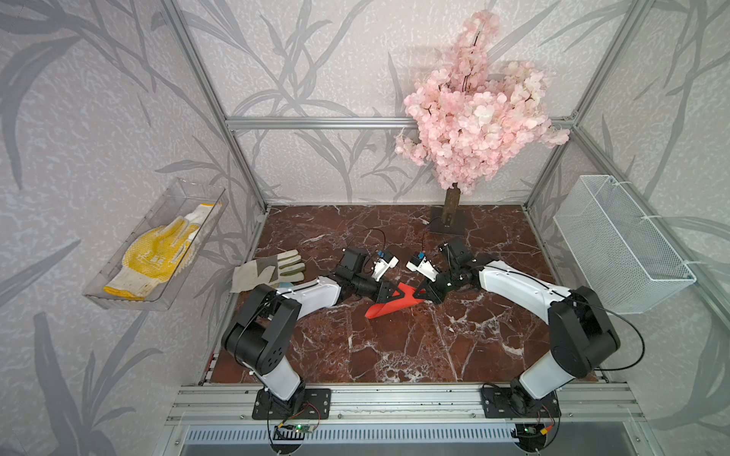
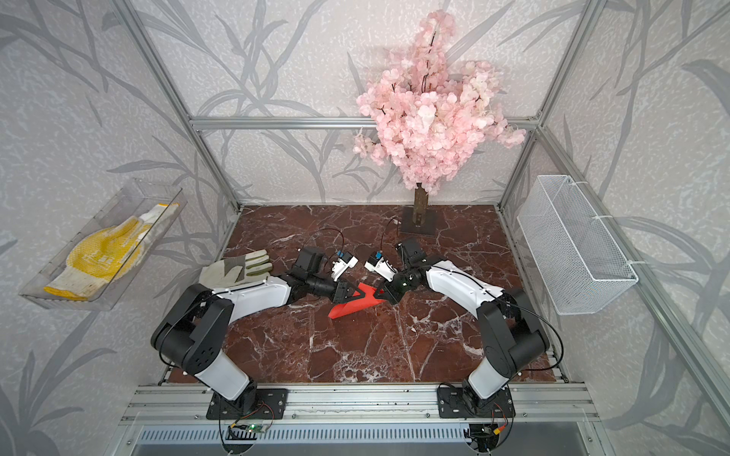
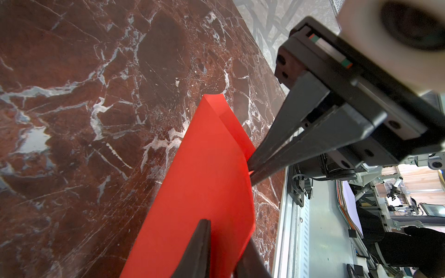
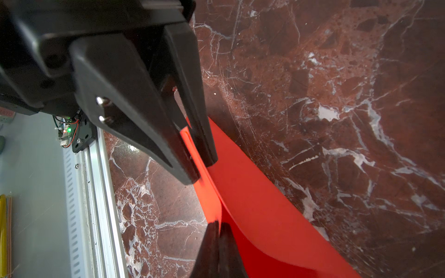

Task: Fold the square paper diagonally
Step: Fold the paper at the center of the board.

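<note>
Red-marble desk point(image 1: 395, 355) lies beneath the square paper point(image 1: 385, 308), held near the desk's middle by my right pincer alone, my left pincer point(image 1: 399, 294) part open around it, not yet clamped, loosely doubled over, its diagonal crease not yet pressed, I judge.

Plain bright red-orange square paper point(image 1: 389, 307), no print; worktop point(image 1: 395, 355) dark red-brown marble with white veining. The glove point(image 1: 256, 272) on it is pale grey-white with olive-green finger patches, the second glove point(image 1: 158, 256) white with a yellow dotted palm. The blossom tree point(image 1: 474, 118) is pale pink on a brown trunk, mesh basket point(image 1: 616, 244) white, wallpaper point(image 1: 98, 118) light grey with a darker grey leaf pattern.
</note>
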{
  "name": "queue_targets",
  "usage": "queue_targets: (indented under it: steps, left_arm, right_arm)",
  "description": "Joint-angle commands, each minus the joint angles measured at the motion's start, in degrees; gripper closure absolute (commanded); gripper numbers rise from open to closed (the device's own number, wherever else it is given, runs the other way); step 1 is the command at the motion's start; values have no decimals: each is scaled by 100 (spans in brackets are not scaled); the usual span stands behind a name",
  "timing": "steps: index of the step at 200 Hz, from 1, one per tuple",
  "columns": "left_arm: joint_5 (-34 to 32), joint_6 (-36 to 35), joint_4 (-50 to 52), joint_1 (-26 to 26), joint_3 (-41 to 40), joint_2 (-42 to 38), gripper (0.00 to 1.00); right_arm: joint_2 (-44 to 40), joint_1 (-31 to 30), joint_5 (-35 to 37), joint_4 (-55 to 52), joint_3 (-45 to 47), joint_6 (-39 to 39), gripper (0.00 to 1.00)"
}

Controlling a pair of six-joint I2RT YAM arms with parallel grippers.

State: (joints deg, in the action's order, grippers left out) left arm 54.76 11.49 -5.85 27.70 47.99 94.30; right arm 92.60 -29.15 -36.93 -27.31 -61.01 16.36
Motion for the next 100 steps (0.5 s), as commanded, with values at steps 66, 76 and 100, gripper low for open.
queue_targets:
  steps: [66,76,100]
  left_arm:
    - [103,-133,84,28,167,134,79]
    - [102,-130,83,28,159,124,79]
    - [103,-129,80,30,164,127,78]
  right_arm:
    - [57,14,-33,-105,-198,60,95]
    - [70,14,-34,-103,-200,69,95]
    - [89,14,-16,-117,-200,69,95]
